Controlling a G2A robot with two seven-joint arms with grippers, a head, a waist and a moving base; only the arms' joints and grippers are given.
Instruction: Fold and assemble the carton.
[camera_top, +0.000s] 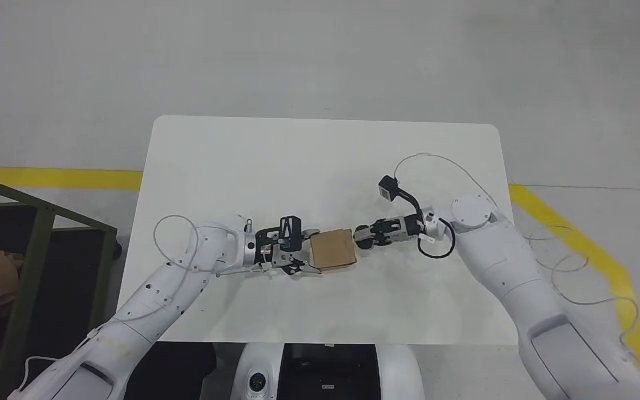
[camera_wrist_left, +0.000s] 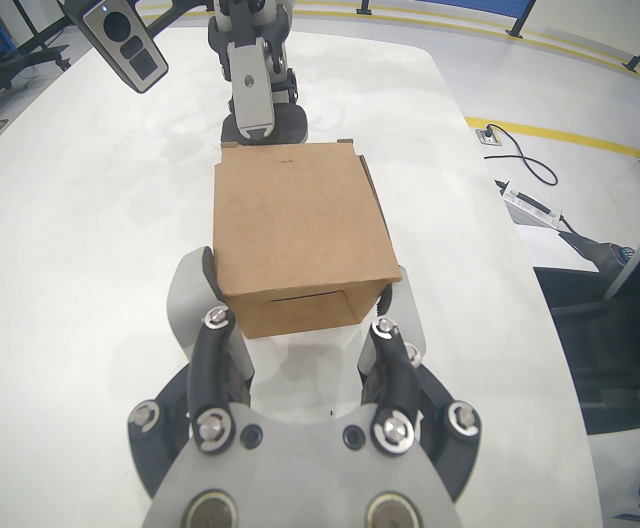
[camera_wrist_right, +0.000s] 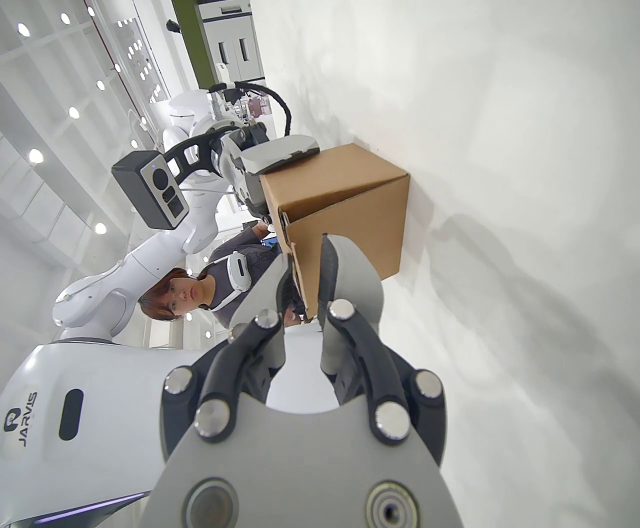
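White table (camera_top: 250, 160) on grey floor (camera_top: 300, 50); yellow floor line (camera_top: 70, 179); olive frame (camera_top: 60, 212) beside table; round ceiling lights (camera_wrist_right: 74, 112).

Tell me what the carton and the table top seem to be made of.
The carton looks like brown cardboard, matte and fibrous, with raw cut edges. The table is smooth white with a faint sheen, perhaps laminate or painted board.

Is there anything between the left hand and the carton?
Nothing visible. The left hand has its fingers against both sides of the carton, and the right hand is at the opposite end.
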